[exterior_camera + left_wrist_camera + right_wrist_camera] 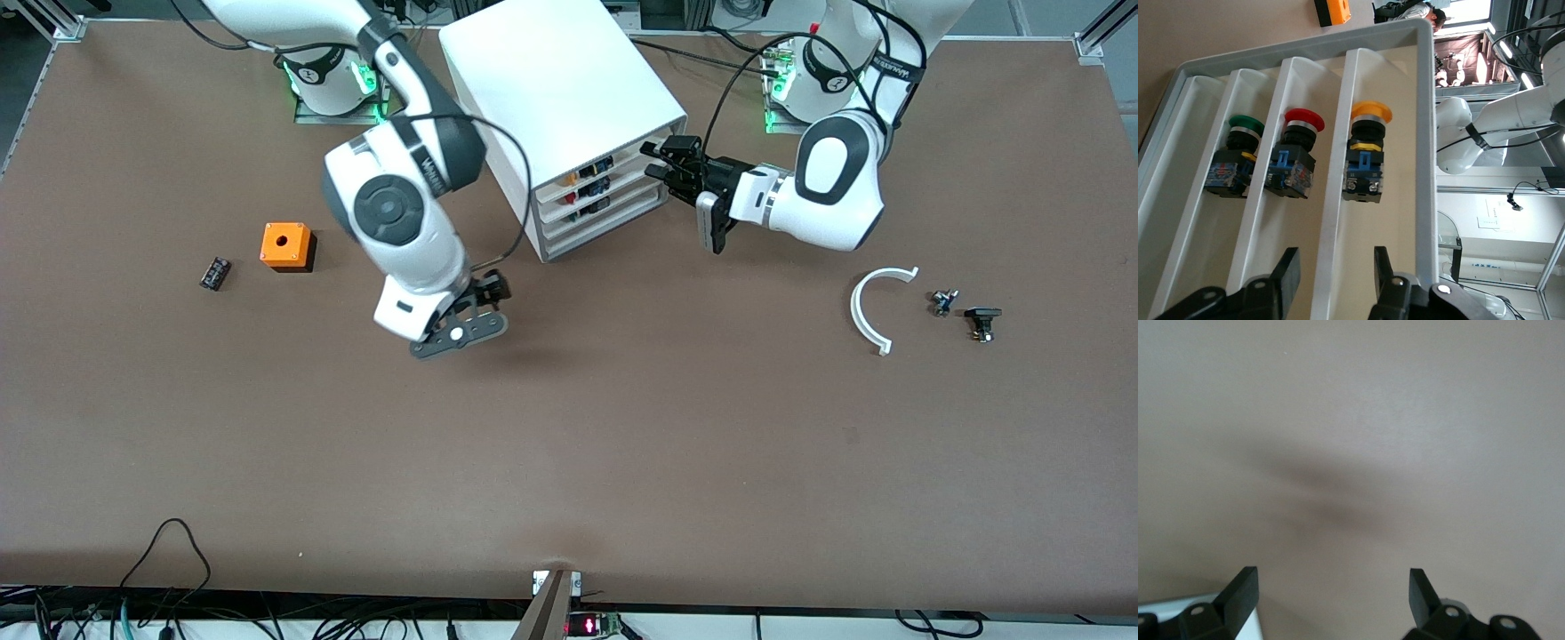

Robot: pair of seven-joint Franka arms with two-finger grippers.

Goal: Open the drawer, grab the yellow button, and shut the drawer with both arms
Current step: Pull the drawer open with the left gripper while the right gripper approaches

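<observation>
The left gripper [665,165] hangs at the front of the white cabinet [560,80], level with its upper drawers, fingers [1290,273] parted a moderate way and holding nothing. From its wrist the drawers look still shut: the top drawer [1418,133] holds the orange-yellow button [1365,157], with a red-capped button [1295,157] and a green-capped one [1238,157] in the two below. The right gripper [480,298] hovers over bare table [569,462] just in front of the cabinet, spread wide and empty, on the move. I'd say the opening step is in hand; next the left fingers must catch the top drawer's front and draw it out fully.
</observation>
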